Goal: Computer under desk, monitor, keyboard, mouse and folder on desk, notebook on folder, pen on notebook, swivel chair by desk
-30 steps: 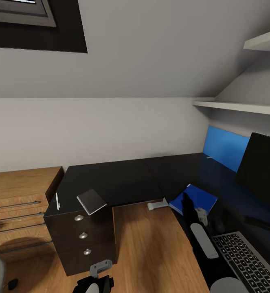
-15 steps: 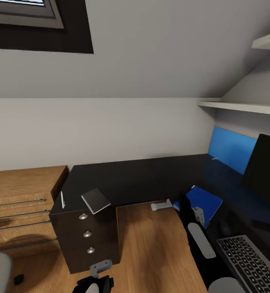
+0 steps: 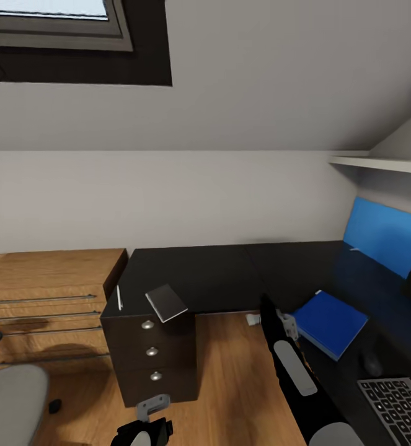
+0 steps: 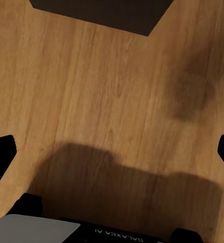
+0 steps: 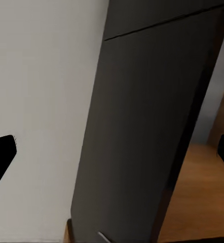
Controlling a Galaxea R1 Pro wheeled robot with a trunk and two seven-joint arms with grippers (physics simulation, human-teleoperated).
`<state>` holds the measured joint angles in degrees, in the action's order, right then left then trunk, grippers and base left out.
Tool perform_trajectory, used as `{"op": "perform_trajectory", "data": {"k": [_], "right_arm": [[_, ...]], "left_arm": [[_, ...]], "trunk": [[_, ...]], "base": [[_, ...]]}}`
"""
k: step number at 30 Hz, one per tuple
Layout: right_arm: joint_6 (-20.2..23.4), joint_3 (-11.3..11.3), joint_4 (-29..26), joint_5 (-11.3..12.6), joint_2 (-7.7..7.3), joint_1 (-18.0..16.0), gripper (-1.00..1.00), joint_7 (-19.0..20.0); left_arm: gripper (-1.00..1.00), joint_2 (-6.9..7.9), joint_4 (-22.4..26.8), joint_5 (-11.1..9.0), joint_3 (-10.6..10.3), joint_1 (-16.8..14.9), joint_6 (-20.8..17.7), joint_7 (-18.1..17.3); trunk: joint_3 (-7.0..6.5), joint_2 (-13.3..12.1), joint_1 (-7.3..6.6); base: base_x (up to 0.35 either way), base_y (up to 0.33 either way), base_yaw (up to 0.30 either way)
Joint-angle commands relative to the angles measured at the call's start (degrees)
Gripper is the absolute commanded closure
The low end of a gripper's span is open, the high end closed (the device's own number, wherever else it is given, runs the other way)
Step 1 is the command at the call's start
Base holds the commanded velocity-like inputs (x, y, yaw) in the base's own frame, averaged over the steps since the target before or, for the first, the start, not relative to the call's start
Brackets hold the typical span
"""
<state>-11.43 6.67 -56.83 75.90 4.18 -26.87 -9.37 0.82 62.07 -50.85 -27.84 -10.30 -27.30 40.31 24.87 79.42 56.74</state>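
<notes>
The whole head view has slid since a second ago, so the camera has turned left. The monitor that stood at the right edge is nearly out of the picture now, and more of the skylight and the wood cabinet shows. A grey chair seat now fills the low left corner. The things on the table have not moved.

The right tool is up over the table's inner edge. Its two tips sit wide apart at the sides of the right wrist view, so it is let go and holds nothing. The folder lies flat on the table just to the right of this tool. The keyboard is nearer the robot, past the right arm. The notebook and the pen lie well off to the tool's left, on the drawer end, and the notebook hangs a bit over the edge.

The left tool is low over the floor, tips wide apart, holding nothing.
</notes>
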Motion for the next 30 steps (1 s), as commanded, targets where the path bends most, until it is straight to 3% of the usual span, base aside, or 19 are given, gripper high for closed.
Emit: {"op": "perform_trajectory", "data": {"k": [1, 30], "right_arm": [[-0.44, 0.36, -0.07, 0.57, 0.01, -0.03, -1.0, -0.2], [-0.31, 1.15, -0.12, 0.56, 0.37, -0.03, -1.0, -0.21]], "left_arm": [[-1.0, 0.06, 0.07, -0.39, -0.2, -0.07, -0.01, 0.47], [-1.0, 0.06, -0.01, -0.48, -0.37, -0.07, 0.22, 0.47]], "trunk": [[0.04, 0.04, 0.0], [-0.74, 0.04, 0.0]], "base": [[0.0, 0.0, 0.228], [0.0, 0.0, 0.224]]}}
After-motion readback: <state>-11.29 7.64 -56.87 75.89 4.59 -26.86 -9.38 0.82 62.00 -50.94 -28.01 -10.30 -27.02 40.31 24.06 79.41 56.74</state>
